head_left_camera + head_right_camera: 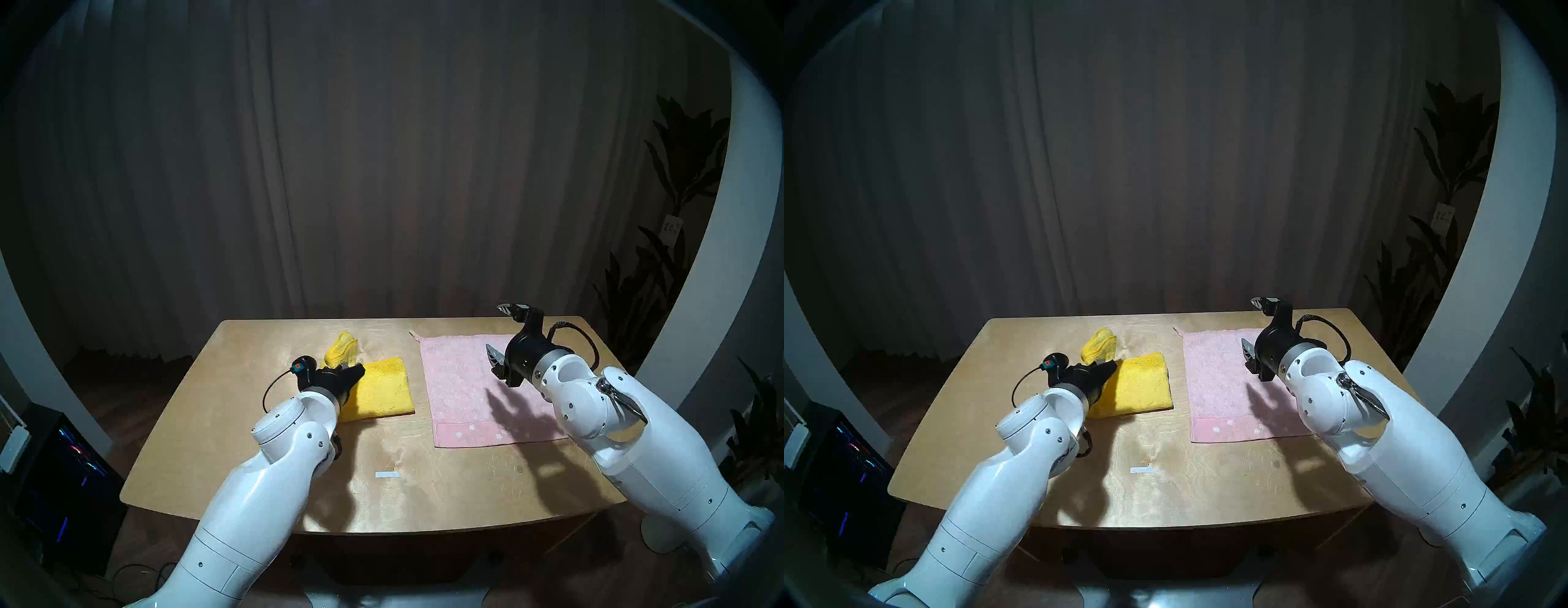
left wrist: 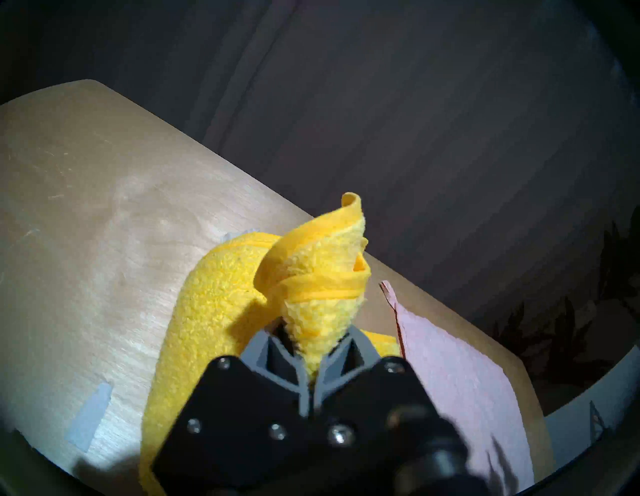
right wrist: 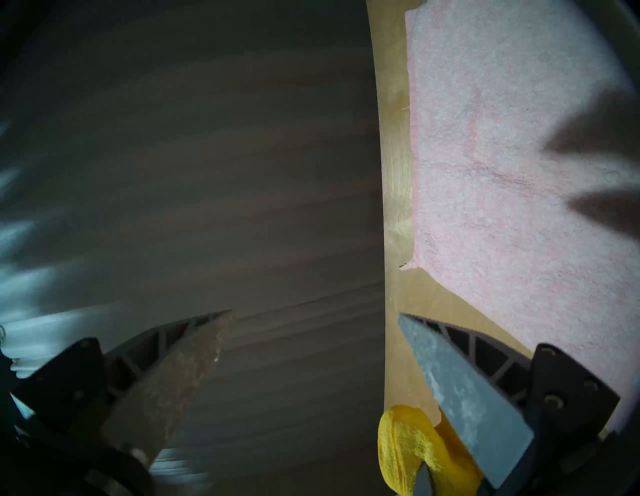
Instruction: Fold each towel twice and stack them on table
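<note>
The left gripper (image 2: 313, 350) pinches a bunched corner of the yellow towel (image 1: 382, 388), part-folded on the table (image 1: 254, 424); the right gripper (image 1: 502, 339) hangs wide and empty over the flat pink towel (image 1: 458, 395); the bunch may slip free, spoiling the fold.

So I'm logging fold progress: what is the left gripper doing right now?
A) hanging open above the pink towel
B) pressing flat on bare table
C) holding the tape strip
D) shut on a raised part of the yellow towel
D: the left gripper is shut on a bunched, lifted part of the yellow towel.
</note>
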